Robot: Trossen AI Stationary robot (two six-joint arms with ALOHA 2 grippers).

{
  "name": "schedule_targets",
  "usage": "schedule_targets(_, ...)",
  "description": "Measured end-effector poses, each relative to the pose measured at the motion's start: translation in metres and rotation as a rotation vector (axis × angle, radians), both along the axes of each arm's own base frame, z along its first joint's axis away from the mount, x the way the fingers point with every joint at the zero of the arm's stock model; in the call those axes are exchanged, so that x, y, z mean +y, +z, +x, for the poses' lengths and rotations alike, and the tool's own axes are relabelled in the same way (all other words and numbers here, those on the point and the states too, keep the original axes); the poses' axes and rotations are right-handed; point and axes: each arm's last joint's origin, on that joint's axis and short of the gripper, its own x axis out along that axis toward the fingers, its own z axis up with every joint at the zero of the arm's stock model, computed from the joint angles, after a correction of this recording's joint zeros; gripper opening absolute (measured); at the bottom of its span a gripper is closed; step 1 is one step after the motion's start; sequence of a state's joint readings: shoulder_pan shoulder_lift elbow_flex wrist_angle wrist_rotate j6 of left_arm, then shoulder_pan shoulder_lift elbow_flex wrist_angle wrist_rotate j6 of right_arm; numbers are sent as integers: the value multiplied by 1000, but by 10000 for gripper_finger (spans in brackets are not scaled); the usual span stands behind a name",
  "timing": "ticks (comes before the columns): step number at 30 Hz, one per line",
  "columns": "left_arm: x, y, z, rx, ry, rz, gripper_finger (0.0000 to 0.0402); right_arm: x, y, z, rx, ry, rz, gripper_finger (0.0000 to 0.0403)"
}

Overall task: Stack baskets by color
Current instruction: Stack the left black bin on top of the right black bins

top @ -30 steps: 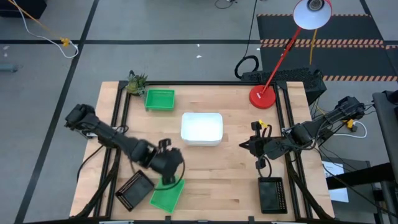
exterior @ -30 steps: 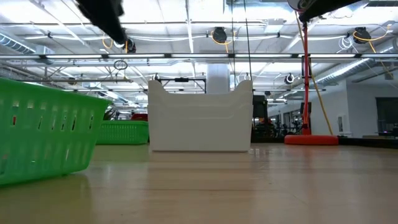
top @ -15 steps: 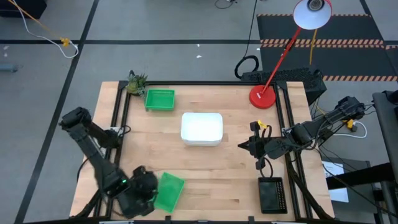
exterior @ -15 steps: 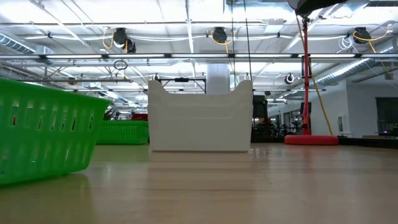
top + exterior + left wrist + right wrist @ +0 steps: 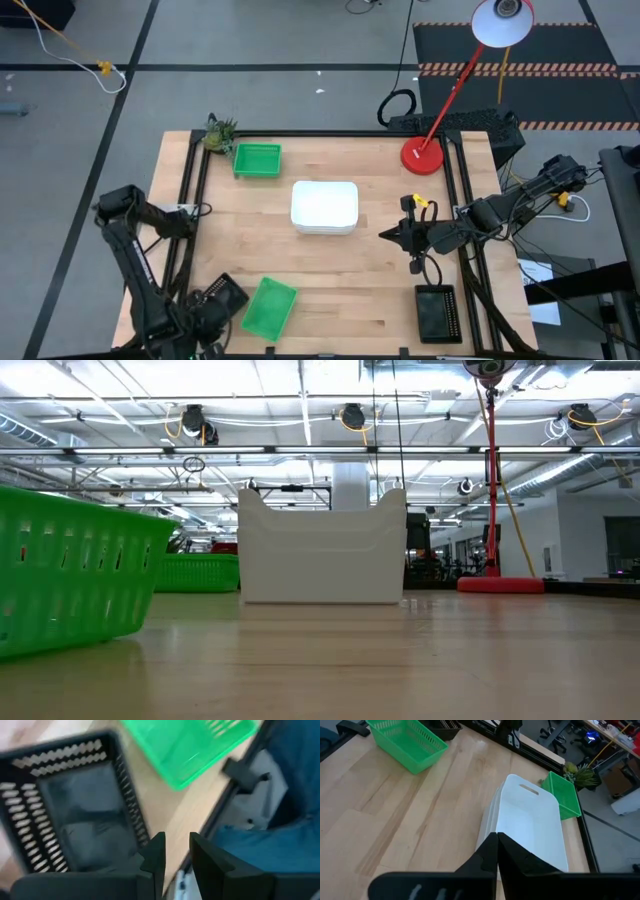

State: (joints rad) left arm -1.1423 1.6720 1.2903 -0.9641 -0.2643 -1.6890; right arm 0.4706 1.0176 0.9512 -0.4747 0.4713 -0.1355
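Note:
A black mesh basket [image 5: 75, 815] rests flat on the table's near left corner [image 5: 217, 300]. Beside it is a green basket [image 5: 268, 307], which shows close in the low view [image 5: 70, 575]. My left gripper [image 5: 176, 855] hangs over the black basket's near side [image 5: 208, 322]; it is open, with bare wood showing between its fingers. Nested white baskets [image 5: 324, 206] stand mid-table. Another green basket [image 5: 256, 160] sits at the far left, and another black one [image 5: 437, 313] at the near right. My right gripper [image 5: 385, 235] hovers shut, right of the white baskets [image 5: 530, 820].
A red lamp base [image 5: 421, 156] stands at the far right, its stem leaning away past the table's far edge. A small leafy toy [image 5: 219, 132] sits at the far left corner. Black frame rails [image 5: 190, 200] run along both table sides. Bare wood lies between the near baskets.
My left gripper has swung from above the near green basket toward the table's near left corner. It now hangs over the black basket, and its wrist has rolled on the way. The green basket stays put. My right gripper has tipped a little in place.

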Motion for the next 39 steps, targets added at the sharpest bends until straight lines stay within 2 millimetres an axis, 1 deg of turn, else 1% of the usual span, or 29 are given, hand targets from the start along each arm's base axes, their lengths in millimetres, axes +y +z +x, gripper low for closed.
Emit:
schedule_targets(3, -5, -9, -8, 61, 12, 28, 88, 0, 0, 0, -1, -4, 8, 0)
schedule_targets(6, -10, -16, -13, 82, -1, 38, 88, 0, 0, 0, -1, -5, 9, 0)
schedule_targets(12, -15, -27, -13, 94, 22, 58, 93, 0, 0, 0, -1, -5, 9, 0)
schedule_targets(14, -16, -30, -13, 97, 29, 63, 112, 0, 0, 0, -1, -5, 9, 0)
schedule_targets(21, -19, -40, -12, 116, 44, 88, 228, 0, 0, 0, 0, -4, 9, 0)
schedule_targets(24, -20, -44, -11, 128, 44, 98, 255, 0, 0, 0, 1, 1, -1, 0)
schedule_targets(26, -21, -48, -12, 158, 32, 102, 261, 0, 0, 0, 1, 2, -1, 0)
schedule_targets(28, -20, -49, -13, 194, 22, 106, 255, 0, 0, 0, 1, 2, -3, 0)
schedule_targets(31, -19, -52, -13, 202, 25, 107, 227, 0, 0, 0, 1, 3, -3, 0)
schedule_targets(35, -18, -55, -15, 204, -4, 124, 168, 0, 0, 0, 1, 3, -3, 0)
schedule_targets(39, -16, -58, -16, 209, -51, 149, 90, 0, 0, 0, 1, 2, -2, 0)
